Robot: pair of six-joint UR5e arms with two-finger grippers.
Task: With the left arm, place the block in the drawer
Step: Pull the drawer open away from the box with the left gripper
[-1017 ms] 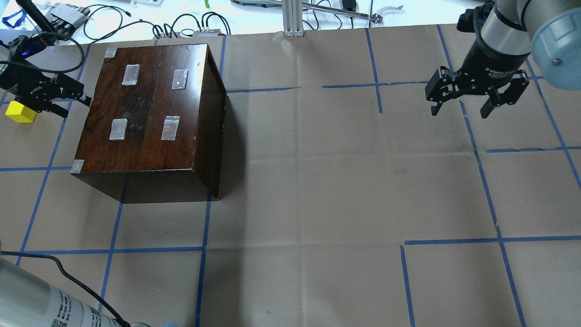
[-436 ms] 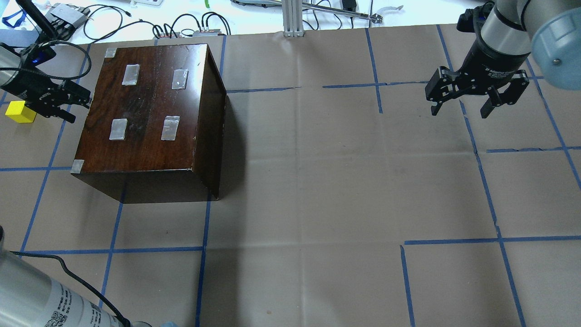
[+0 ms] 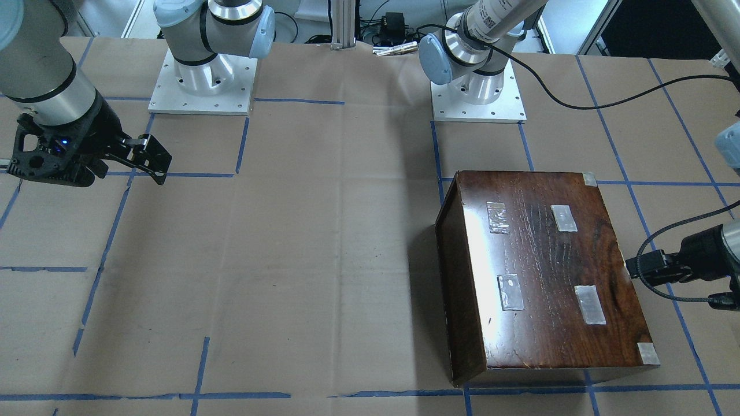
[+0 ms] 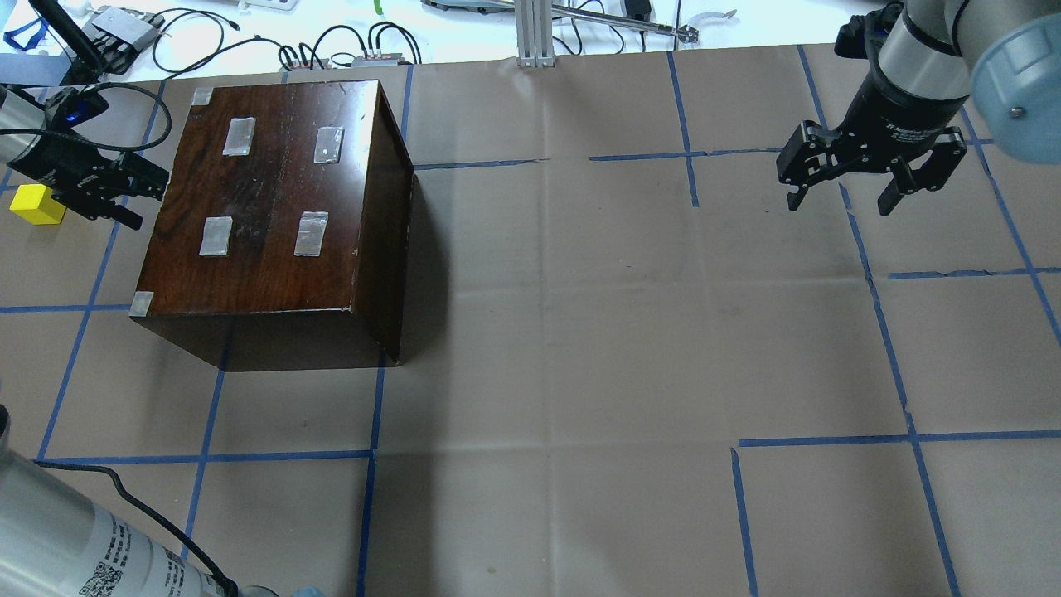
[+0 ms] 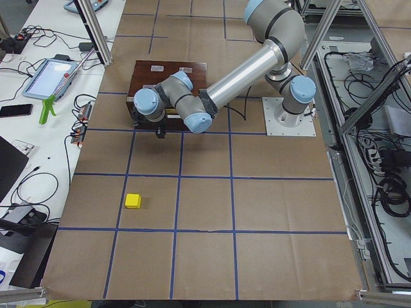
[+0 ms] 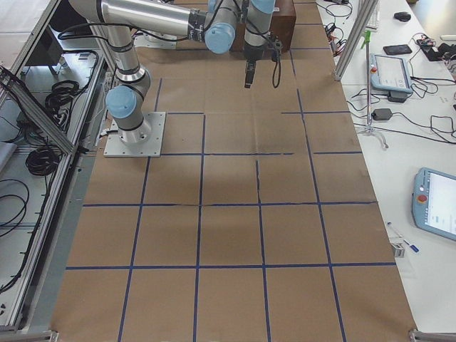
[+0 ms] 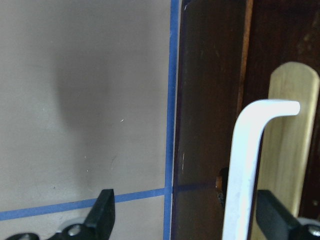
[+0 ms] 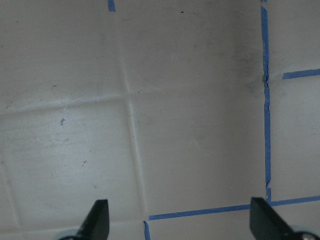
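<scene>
Filling the overhead view, the worktop is being covered by brown paper gridded with blue tape. The dark-brown wooden box is resting on it in the upper left of that view, with pale tape patches being shown on its top. The left arm is being stretched from its base towards the box's left-hand face, a black cable being trailed from it. The right arm is being held in the upper right corner, well apart from the box.

The left tool is being held open at that face. In the left wrist view its fingers are being held wide apart, and the dark front of the drawer and its pale pull are being framed between them, the pull close to the lower right finger. Whether the pull is being touched cannot be told. The right tool is likewise being held open above bare paper.

The block is resting on the worktop at the far left edge of the overhead view, just behind the left tool, apart from the box and outside the drawer.
</scene>
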